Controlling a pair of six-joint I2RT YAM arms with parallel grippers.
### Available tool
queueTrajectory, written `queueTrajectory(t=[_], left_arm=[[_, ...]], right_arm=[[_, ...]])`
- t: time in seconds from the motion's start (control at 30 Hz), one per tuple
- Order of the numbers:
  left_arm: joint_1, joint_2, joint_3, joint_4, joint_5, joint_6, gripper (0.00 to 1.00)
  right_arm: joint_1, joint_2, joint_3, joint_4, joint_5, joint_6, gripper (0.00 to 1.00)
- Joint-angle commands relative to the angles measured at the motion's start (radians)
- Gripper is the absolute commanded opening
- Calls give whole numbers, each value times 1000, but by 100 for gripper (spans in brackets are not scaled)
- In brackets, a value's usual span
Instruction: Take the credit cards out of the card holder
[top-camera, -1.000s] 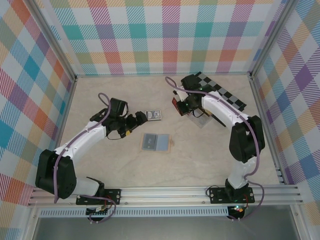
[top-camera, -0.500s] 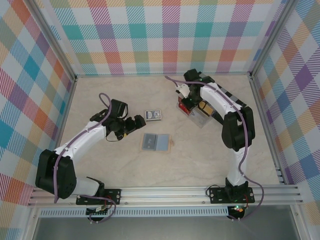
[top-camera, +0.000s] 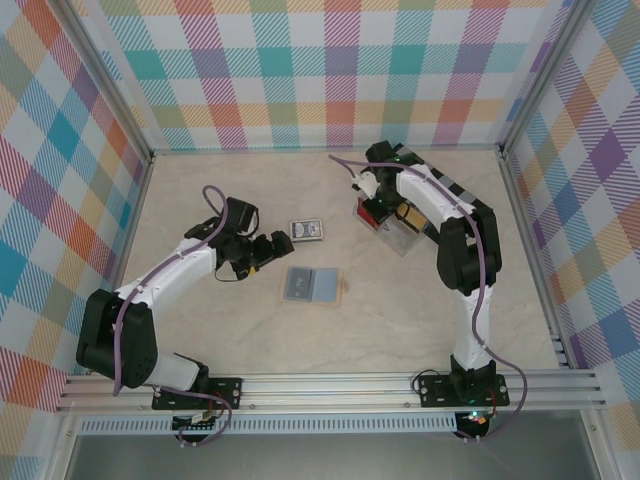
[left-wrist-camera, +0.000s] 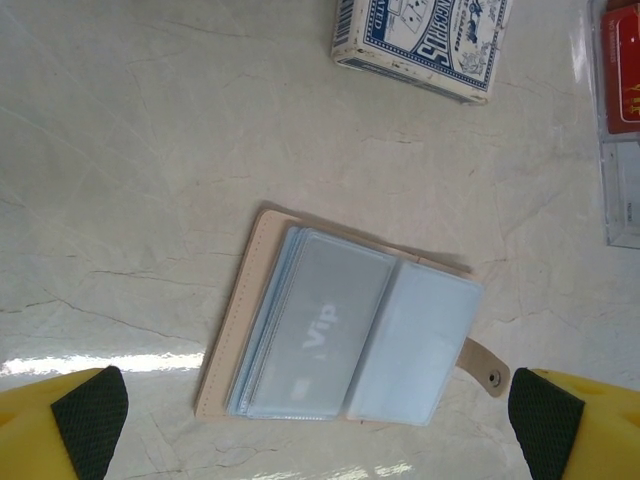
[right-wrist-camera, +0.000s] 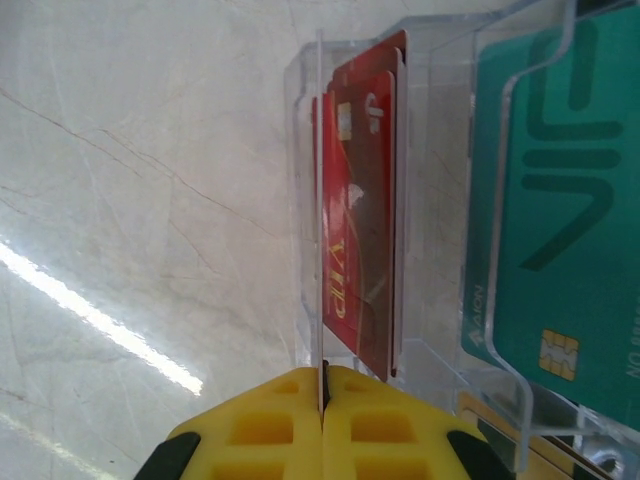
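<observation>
The card holder (left-wrist-camera: 340, 330) lies open on the table, tan outside with a snap tab, its clear sleeves up; one sleeve shows a pale card marked "Vip" (left-wrist-camera: 322, 325). In the top view the card holder (top-camera: 312, 285) sits mid-table. My left gripper (left-wrist-camera: 318, 408) hangs over it, open, with one finger on each side, and in the top view it (top-camera: 268, 248) is just left of the holder. My right gripper (right-wrist-camera: 323, 385) is shut on a thin credit card seen edge-on (right-wrist-camera: 321, 200), held at the left end of a clear rack. From above, the right gripper (top-camera: 373, 203) is over that rack.
The clear plastic rack (top-camera: 397, 228) holds red cards (right-wrist-camera: 360, 250) and a green card (right-wrist-camera: 560, 220). A dark blue playing-card pack (top-camera: 307, 232) lies just behind the holder; it is at the top of the left wrist view (left-wrist-camera: 420, 45). Checked walls enclose the table.
My right gripper carried its card down and to the right over the rack's left end, and that arm folded in. My left gripper barely shifted.
</observation>
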Motion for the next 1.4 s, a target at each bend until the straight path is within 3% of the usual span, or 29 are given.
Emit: queueTrajectory(t=[0.0,0.17,0.53,0.83,1.07,1.2,1.37], left_arm=[[11,13,-1,22,24,5,100],[11,22,0,31,34,2,100],[13,16,-5,43,43,3,100],[14,4,0,23,36,7,100],[14,-7,-17,-10,48,34,100],[10,-14,-37,-17,71,47,98],[-13,-14,-63,-9,95,45,90]], right_arm=[[-12,20,19,-12,18,18,0],[-17,34,29,-5,6,15,0],[-18,56,78,-10,-44,3,19],[-18,-55,56,13,-111,85,24],[-17,-283,-117,105,-270,368,45],[4,-427,-293,186,-343,596,50],[98,-544,-486,298,-375,835,54]])
